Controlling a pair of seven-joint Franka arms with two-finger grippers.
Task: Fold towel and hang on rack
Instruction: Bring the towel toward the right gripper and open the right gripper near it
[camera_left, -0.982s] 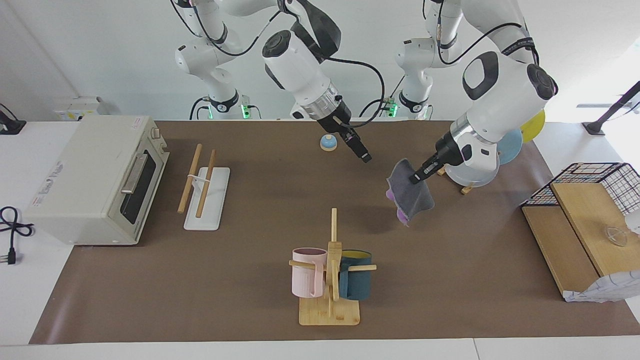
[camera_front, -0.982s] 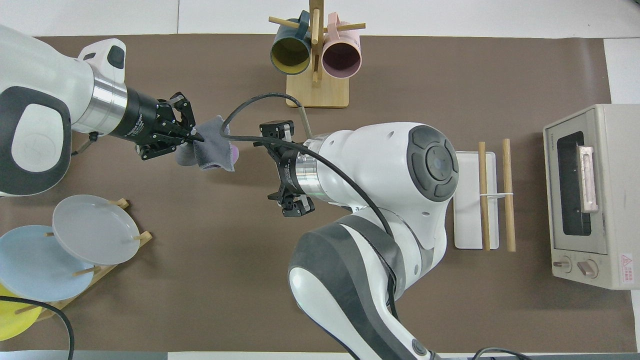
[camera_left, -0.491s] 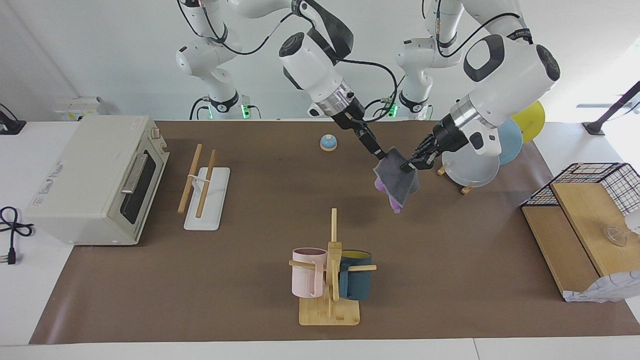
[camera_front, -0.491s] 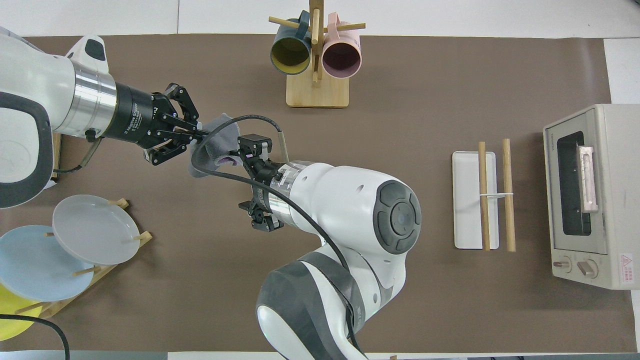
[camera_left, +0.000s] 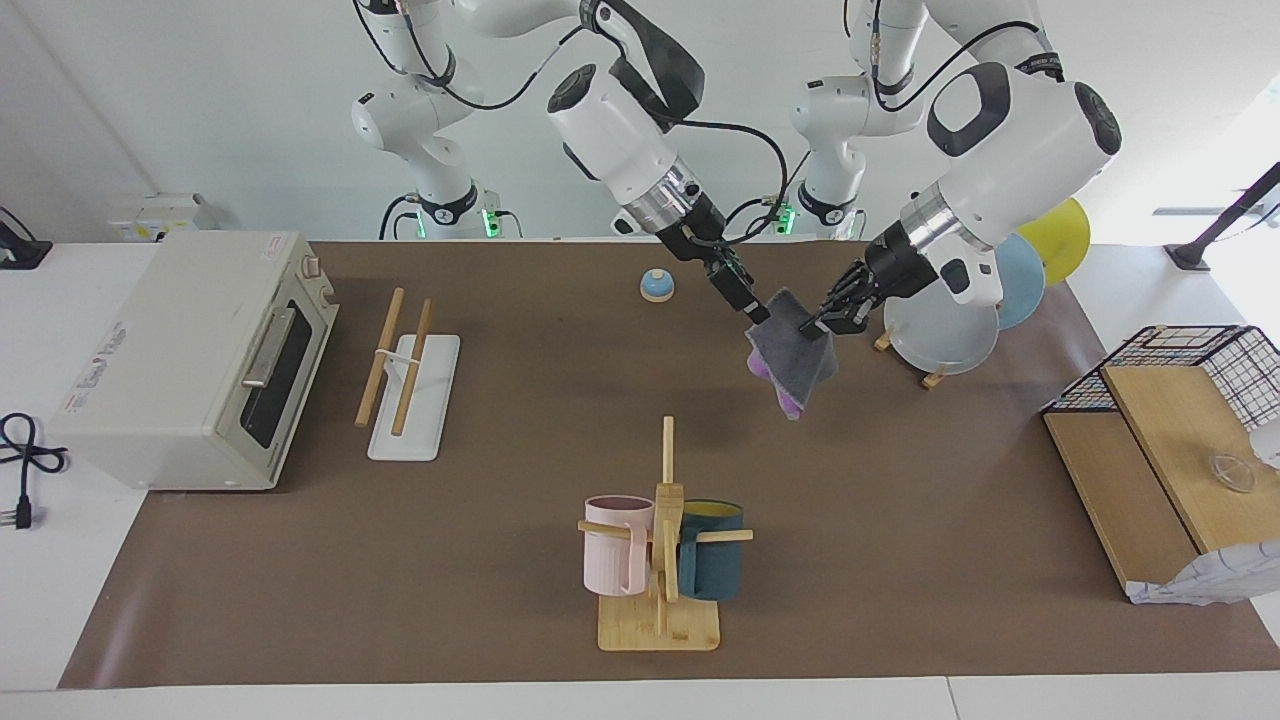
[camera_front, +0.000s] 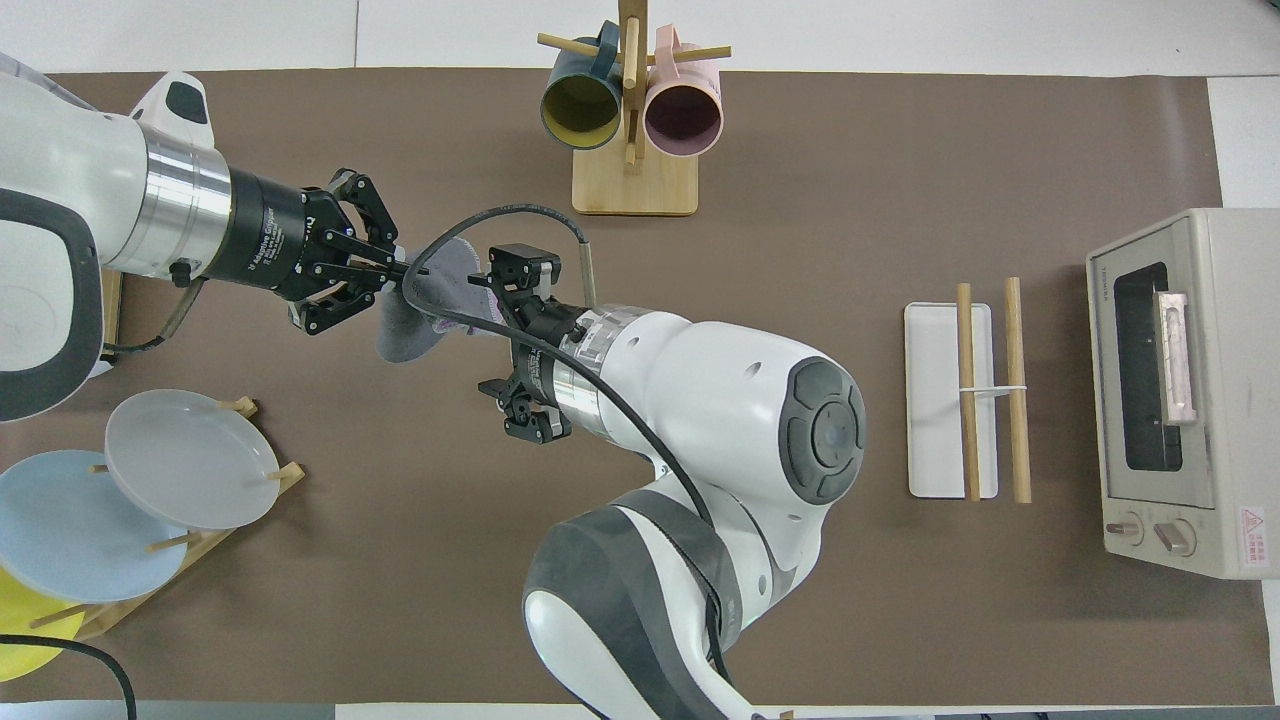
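The towel (camera_left: 790, 362), dark grey with purple showing at its lower edge, hangs folded in the air between both grippers, over the mat near the plate stand. My left gripper (camera_left: 815, 326) is shut on its upper corner toward the left arm's end. My right gripper (camera_left: 757, 314) is open at the other upper corner. In the overhead view the towel (camera_front: 405, 335) sits between the left gripper (camera_front: 400, 270) and the right wrist. The rack (camera_left: 425, 400), two wooden rods on a white base, stands bare beside the oven and also shows in the overhead view (camera_front: 935, 400).
A toaster oven (camera_left: 190, 355) stands at the right arm's end. A bamboo mug stand (camera_left: 660, 560) with two mugs stands farther from the robots at mid-table. A plate stand (camera_left: 945, 335) holds plates at the left arm's end. A small bell (camera_left: 657, 286) and a wire basket (camera_left: 1190, 345) are also there.
The left gripper raised the towel and carried it toward the right gripper. The right gripper came over, open, to the other upper corner. Little moved in the last half second.
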